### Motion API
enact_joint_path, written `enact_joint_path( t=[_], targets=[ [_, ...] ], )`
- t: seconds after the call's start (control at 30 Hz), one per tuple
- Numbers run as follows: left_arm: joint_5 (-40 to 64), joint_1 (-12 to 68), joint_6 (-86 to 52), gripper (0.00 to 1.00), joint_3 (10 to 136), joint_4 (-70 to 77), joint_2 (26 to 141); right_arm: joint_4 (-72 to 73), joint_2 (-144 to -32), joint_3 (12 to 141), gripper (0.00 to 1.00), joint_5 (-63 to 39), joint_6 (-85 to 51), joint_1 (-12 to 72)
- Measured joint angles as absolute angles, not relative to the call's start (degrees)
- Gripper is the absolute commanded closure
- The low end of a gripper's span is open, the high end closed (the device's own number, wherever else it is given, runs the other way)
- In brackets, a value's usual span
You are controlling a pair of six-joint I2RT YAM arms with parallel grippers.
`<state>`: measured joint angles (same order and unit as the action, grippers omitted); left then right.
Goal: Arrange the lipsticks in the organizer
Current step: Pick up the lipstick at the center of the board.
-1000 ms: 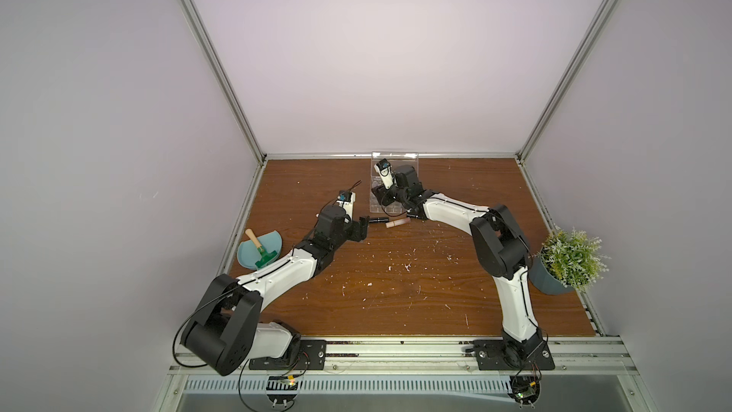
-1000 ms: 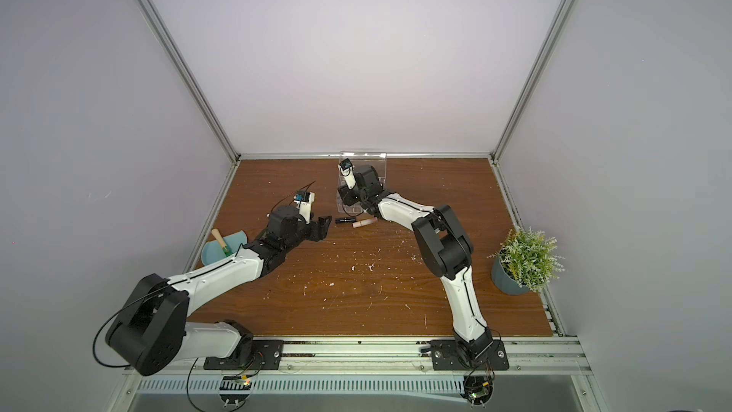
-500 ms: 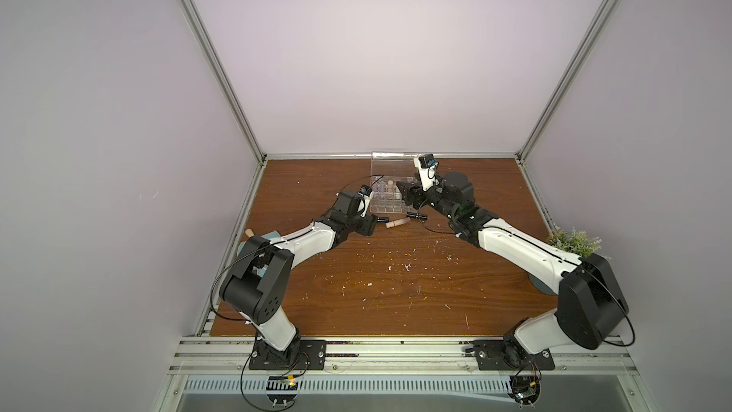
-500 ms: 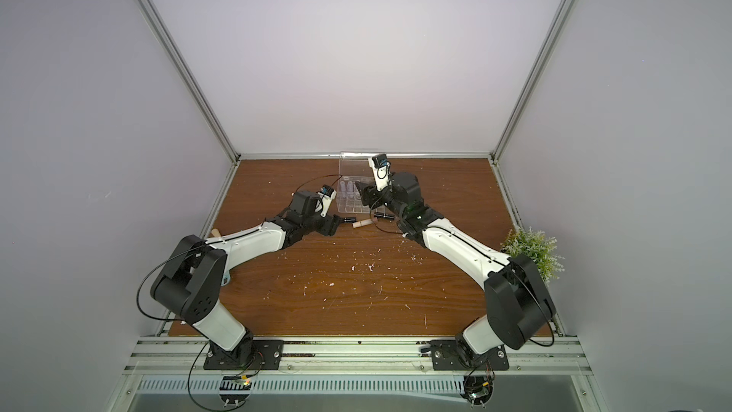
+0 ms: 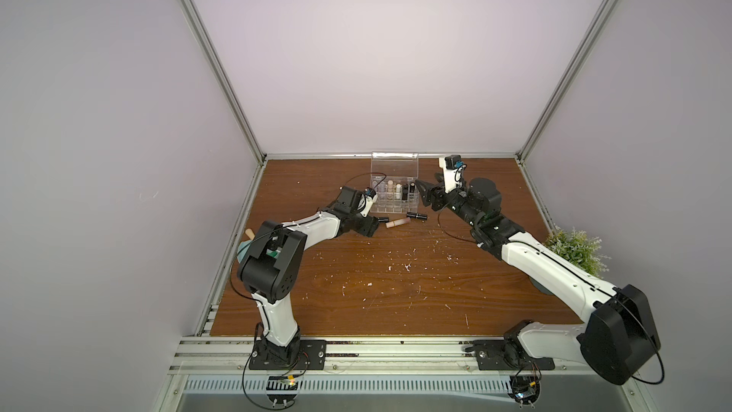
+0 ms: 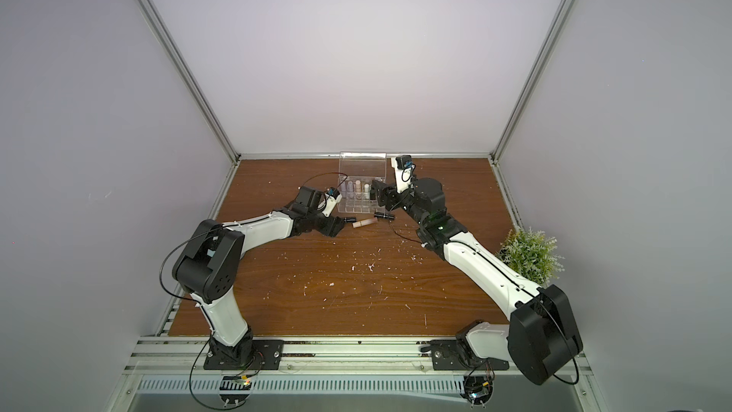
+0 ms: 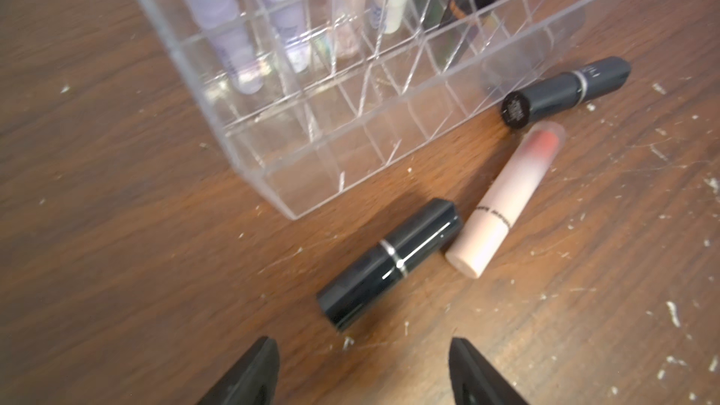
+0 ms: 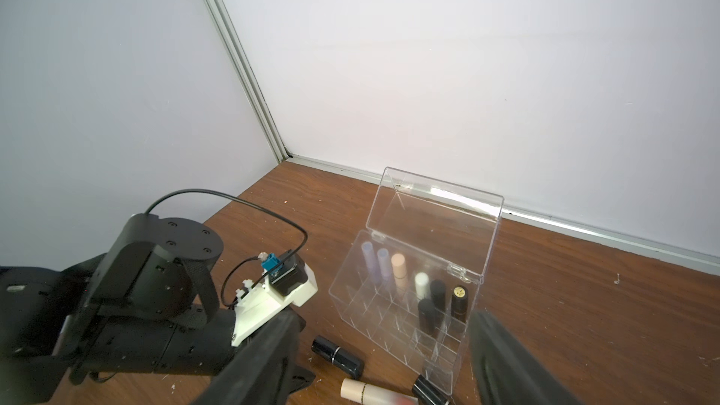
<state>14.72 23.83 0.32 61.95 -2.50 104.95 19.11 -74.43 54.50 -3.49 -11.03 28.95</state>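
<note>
The clear organizer point(image 5: 396, 203) stands at the back of the table with its lid point(image 5: 394, 163) up. Several lipsticks stand in its rear cells: lilac point(image 8: 368, 253), beige point(image 8: 398, 266), white point(image 8: 421, 284) and black point(image 8: 426, 313). On the wood in front of it lie a black lipstick point(image 7: 389, 262), a pale pink one point(image 7: 506, 200) and another black one point(image 7: 565, 91). My left gripper point(image 7: 362, 348) is open and empty, just short of the nearest black tube. Off the organizer's right side, my right gripper point(image 5: 424, 195) hangs open and empty.
A potted plant point(image 5: 574, 247) stands at the right edge of the table. A teal dustpan point(image 5: 241, 257) with a wooden brush handle point(image 5: 249, 233) lies at the left edge, mostly behind my left arm. White crumbs are scattered over the wood.
My right gripper has drawn back from above the organizer to its right side and opened wider. My left gripper has moved in toward the lipsticks lying in front of the organizer.
</note>
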Motion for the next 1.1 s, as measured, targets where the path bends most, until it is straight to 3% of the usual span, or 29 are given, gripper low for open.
enact_joint_path(
  t=[0.9, 1.1],
  targets=[
    [19.9, 24.4, 1.8, 0.39, 67.5, -8.0, 110.9, 19.1, -73.1, 53.6, 0.27, -6.8, -13.7, 25.1],
    [19.4, 24.6, 1.8, 0.50, 68.5, -8.5, 111.5, 19.1, -73.0, 53.6, 0.28, -7.7, -14.0, 24.9]
  ],
)
